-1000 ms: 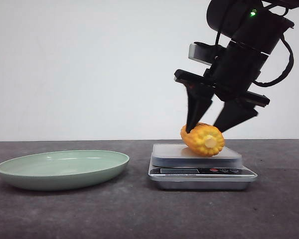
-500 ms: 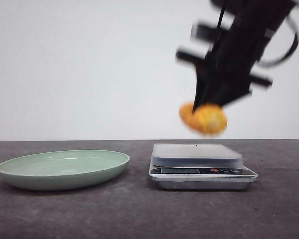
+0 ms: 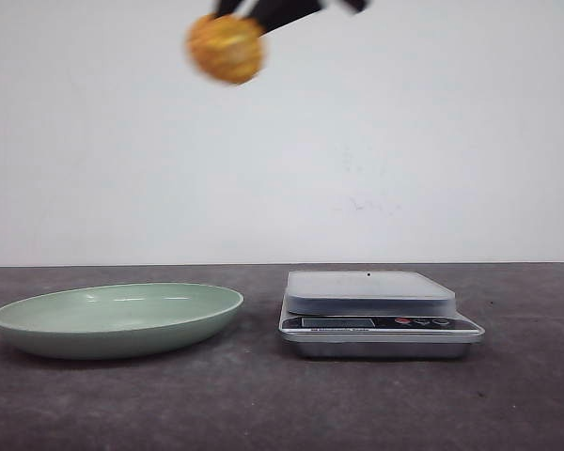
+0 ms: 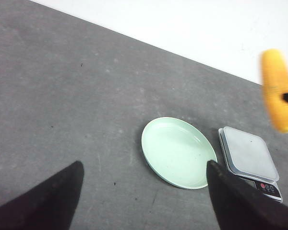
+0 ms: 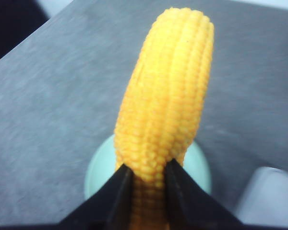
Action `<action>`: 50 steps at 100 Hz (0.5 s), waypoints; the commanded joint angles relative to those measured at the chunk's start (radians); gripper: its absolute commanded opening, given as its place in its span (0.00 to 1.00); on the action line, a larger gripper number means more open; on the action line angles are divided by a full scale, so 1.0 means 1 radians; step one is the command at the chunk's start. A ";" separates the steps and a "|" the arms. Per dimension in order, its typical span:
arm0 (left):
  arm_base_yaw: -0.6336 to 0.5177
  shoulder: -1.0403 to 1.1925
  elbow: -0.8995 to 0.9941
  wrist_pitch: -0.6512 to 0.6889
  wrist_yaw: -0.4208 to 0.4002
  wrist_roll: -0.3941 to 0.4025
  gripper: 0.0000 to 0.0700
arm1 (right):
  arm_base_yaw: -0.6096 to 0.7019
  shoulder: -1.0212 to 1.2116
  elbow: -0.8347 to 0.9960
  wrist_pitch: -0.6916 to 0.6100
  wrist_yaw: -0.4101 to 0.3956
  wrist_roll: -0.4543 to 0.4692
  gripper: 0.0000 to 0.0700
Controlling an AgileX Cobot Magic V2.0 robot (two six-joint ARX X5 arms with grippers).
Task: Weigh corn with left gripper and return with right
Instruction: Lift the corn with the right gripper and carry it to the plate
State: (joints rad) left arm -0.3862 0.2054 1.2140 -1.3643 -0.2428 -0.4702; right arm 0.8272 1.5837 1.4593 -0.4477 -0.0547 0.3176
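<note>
The yellow-orange corn (image 3: 226,47) hangs high in the air, above the right part of the green plate (image 3: 38,319), blurred by motion. My right gripper (image 5: 148,168) is shut on the corn (image 5: 168,96); only a dark bit of it shows at the top edge of the front view. The corn also shows at the edge of the left wrist view (image 4: 277,96). My left gripper (image 4: 144,170) is open and empty, high over the table, and out of the front view. The silver scale (image 3: 371,291) stands bare on the table, right of the plate.
The plate (image 4: 158,148) and the scale (image 4: 249,153) sit side by side on the dark grey table. A white wall stands behind the table's far edge.
My right gripper has lifted the corn off the scale and carried it up and to the left, over the plate. The scale's platform is now bare.
</note>
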 commanded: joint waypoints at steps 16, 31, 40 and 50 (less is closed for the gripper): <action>-0.001 0.000 0.013 0.008 0.000 0.014 0.66 | 0.071 0.241 0.061 0.027 0.004 0.078 0.00; -0.001 0.000 0.013 -0.003 0.000 0.014 0.66 | 0.089 0.369 0.061 0.055 0.005 0.113 0.00; -0.001 0.000 0.013 -0.005 0.000 0.014 0.66 | 0.093 0.425 0.061 0.068 0.005 0.135 0.00; -0.001 0.000 0.013 -0.009 0.000 0.013 0.66 | 0.093 0.460 0.061 0.091 0.003 0.163 0.02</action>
State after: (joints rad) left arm -0.3862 0.2054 1.2140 -1.3785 -0.2428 -0.4664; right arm 0.9092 2.0209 1.4971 -0.3840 -0.0528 0.4412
